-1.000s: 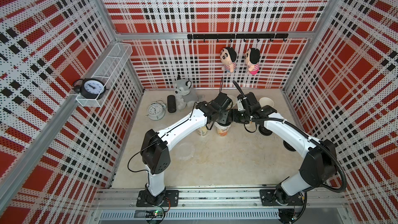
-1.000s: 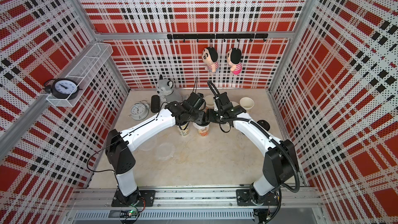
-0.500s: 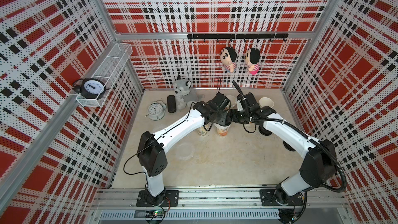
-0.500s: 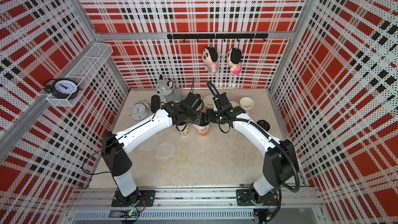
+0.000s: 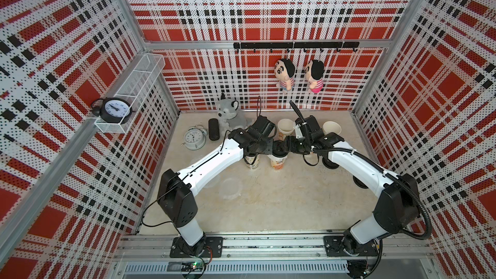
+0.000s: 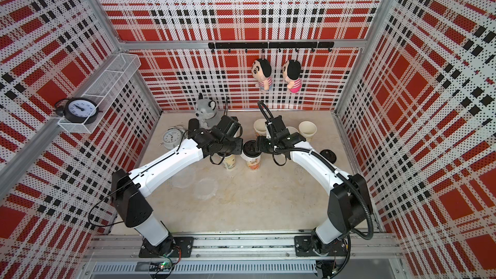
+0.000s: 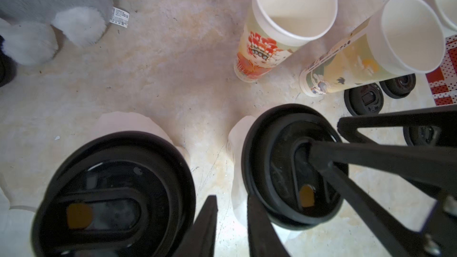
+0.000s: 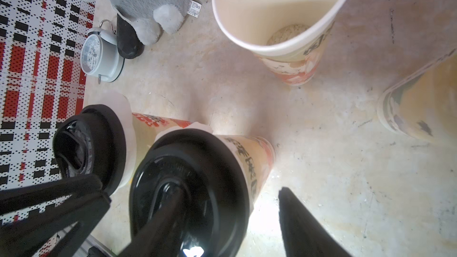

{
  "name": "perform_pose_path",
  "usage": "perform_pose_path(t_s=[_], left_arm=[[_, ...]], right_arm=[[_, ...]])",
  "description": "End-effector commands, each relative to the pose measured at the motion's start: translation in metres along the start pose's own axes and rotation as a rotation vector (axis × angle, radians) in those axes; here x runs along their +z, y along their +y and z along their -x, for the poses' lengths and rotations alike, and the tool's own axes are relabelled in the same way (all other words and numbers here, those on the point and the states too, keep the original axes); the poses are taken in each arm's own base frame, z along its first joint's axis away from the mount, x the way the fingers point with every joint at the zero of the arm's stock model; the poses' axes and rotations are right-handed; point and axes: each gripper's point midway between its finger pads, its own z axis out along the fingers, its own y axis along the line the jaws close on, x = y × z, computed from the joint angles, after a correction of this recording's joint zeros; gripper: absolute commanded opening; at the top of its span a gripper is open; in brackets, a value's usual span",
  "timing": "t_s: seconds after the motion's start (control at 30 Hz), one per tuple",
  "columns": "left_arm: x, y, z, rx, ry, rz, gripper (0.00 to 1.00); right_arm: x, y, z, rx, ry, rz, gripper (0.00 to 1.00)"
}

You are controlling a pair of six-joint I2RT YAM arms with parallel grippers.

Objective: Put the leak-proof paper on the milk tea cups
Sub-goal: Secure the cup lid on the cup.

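Now we see leak-proof paper [image 7: 238, 132] under the black lid [image 7: 272, 144]; right gripper [image 8: 231, 190] spread across its rim, left gripper [image 7: 231, 196] barely open, empty; a sideways push could tip the cup [image 8: 249, 159]

walls [image 5: 268, 9]: red, black, white checks, tiny holes | floor [image 5: 281, 205]: pale, stained | hook bar [image 5: 295, 45]: black, two dolls [image 5: 284, 73] hanging | wire shelf [image 5: 139, 81]: white, holds black clock [image 5: 115, 108]
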Motion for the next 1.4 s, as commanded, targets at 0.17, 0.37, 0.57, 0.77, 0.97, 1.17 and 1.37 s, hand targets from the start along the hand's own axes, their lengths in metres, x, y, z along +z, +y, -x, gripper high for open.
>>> perform_pose_path(t_s=[0.17,0.37,0.57,0.77,0.97,1.17,1.37], left_arm=[[0.008,-0.015,0.009,-0.024,-0.026,-0.068,0.24],[0.016,-0.014,0.004,-0.019,-0.007,-0.061,0.24],[0.022,-0.012,-0.001,-0.018,0.007,-0.050,0.24],[0.018,-0.012,0.002,-0.027,-0.006,-0.049,0.18],[0.008,-0.007,0.009,-0.047,-0.036,-0.032,0.19],[0.005,-0.004,0.011,-0.058,-0.051,-0.015,0.19],[0.001,-0.001,0.014,-0.068,-0.064,-0.009,0.21]], right_arm=[[0.013,-0.019,-0.024,-0.005,0.081,-0.071,0.63],[0.015,-0.020,-0.026,-0.005,0.087,-0.070,0.63],[0.016,-0.020,-0.028,-0.004,0.093,-0.070,0.63],[0.017,-0.020,-0.028,-0.008,0.096,-0.070,0.63],[0.018,-0.020,-0.028,-0.008,0.097,-0.069,0.63],[0.018,-0.019,-0.027,-0.010,0.096,-0.066,0.63],[0.018,-0.019,-0.027,-0.009,0.100,-0.067,0.63]])
